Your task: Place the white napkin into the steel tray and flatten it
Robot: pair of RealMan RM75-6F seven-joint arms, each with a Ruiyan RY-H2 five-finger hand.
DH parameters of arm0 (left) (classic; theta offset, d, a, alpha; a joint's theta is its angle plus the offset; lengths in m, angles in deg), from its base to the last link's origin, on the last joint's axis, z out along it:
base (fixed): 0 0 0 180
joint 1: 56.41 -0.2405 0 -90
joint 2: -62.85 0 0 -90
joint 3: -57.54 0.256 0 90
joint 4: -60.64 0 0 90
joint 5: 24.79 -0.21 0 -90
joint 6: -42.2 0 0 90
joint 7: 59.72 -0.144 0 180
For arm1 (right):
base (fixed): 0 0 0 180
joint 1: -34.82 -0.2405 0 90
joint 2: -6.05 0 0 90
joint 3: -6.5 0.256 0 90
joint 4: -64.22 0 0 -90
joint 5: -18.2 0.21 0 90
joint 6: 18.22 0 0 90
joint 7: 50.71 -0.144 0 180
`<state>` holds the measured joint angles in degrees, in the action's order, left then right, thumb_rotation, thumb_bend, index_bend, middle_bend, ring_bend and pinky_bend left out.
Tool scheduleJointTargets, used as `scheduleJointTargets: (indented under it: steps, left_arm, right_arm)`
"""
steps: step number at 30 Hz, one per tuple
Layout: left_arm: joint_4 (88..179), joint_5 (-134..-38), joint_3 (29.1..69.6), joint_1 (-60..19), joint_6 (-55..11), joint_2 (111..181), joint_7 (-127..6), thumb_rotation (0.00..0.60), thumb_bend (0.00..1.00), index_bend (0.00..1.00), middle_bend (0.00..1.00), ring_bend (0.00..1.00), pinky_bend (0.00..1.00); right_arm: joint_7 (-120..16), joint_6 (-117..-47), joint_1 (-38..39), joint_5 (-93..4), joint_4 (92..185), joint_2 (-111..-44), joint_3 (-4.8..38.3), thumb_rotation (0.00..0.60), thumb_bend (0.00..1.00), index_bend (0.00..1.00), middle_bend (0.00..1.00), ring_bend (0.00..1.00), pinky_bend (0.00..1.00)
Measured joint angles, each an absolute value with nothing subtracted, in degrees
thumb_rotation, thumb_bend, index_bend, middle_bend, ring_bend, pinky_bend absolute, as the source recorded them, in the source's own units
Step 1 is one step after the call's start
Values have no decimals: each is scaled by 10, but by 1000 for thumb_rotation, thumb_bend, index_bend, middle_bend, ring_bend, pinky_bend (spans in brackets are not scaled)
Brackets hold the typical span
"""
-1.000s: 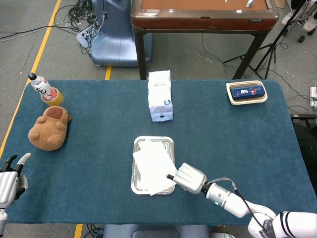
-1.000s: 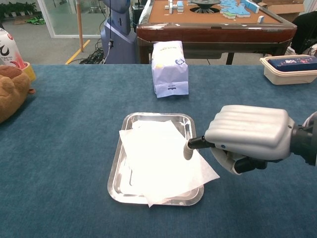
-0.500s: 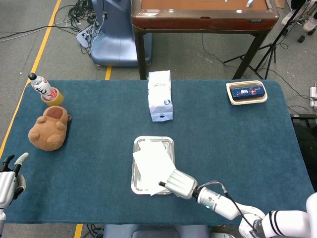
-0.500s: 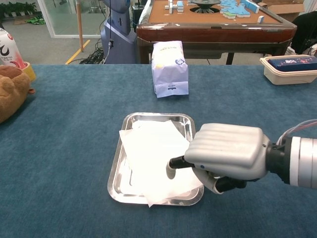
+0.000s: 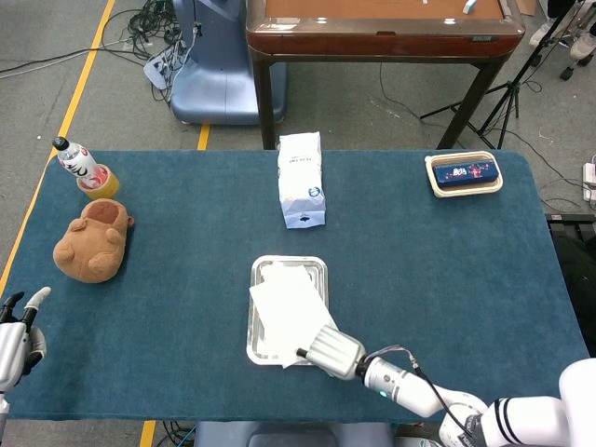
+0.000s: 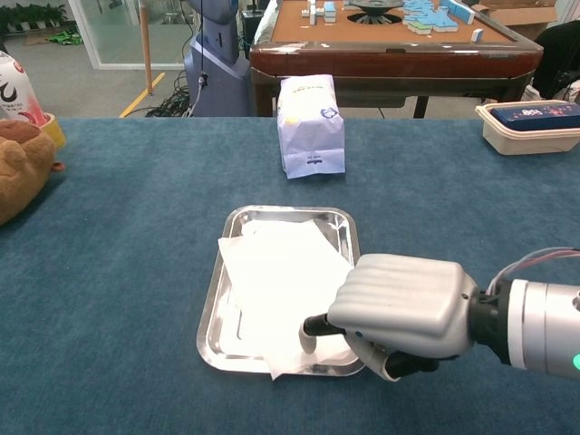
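Observation:
The white napkin lies spread flat in the steel tray at the table's middle front. Its left edge and near corner hang over the tray rim. My right hand sits knuckles-up over the tray's near right corner, fingers curled under, with one dark fingertip touching the napkin's near part. The hand hides the napkin's right corner. My left hand shows only in the head view, at the table's front left edge, fingers apart and holding nothing.
A white tissue pack stands behind the tray. A brown plush toy and a bottle are at the far left. A cream box sits back right.
My right hand has moved left and toward the front edge, from beside the tray onto the napkin's near right corner, which it now covers. My left hand has hardly moved.

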<state>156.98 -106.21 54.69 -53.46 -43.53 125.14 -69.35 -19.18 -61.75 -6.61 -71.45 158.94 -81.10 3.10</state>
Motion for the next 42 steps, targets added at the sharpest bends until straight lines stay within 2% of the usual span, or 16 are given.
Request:
scheduleJointTargets:
  steps: [42]
  left_arm:
    - [1575, -1062, 548, -535, -434, 1248, -696, 600, 5, 147, 138, 115, 344]
  right_arm:
    - [-70, -689, -29, -593, 1579, -919, 48, 600, 1000, 288, 1000, 1000, 1000]
